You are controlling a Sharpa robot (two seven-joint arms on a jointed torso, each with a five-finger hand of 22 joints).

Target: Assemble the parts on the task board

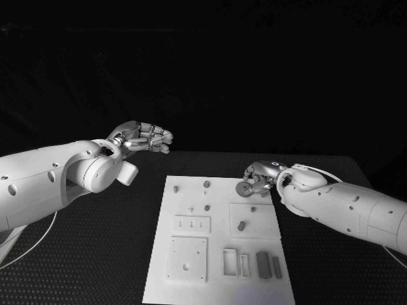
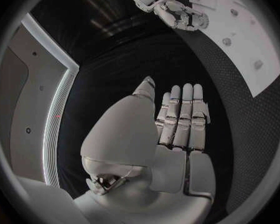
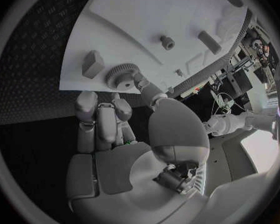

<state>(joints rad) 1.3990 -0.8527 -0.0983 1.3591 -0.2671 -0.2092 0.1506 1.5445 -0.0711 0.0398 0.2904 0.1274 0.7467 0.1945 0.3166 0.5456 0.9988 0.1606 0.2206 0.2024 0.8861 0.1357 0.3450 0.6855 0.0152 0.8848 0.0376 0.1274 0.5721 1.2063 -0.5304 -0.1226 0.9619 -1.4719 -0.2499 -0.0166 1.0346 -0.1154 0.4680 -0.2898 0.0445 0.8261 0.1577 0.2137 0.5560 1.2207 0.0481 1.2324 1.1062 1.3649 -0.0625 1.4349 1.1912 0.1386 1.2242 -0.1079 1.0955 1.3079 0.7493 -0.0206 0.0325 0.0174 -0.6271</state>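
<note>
The white task board (image 1: 180, 190) lies mid-table, with small grey parts on it. A toothed gear (image 1: 249, 189) sits near the board's far right edge. My right hand (image 1: 261, 176) is at the gear. In the right wrist view the thumb tip (image 3: 140, 80) touches the gear (image 3: 122, 75) rim and a fingertip (image 3: 118, 98) meets its near side, but the hand has not yet closed on it. A small block (image 3: 93, 63) stands beside the gear. My left hand (image 1: 141, 138) hovers above the table beyond the board's far left corner, fingers (image 2: 184, 114) loosely curled, holding nothing.
A peg (image 1: 207, 184) stands near the board's far end and an oblong piece (image 1: 242, 224) lies mid-board. One square plate (image 1: 187, 258) and several slim bars (image 1: 263, 264) occupy the near end. Black matting (image 1: 93, 254) surrounds the board.
</note>
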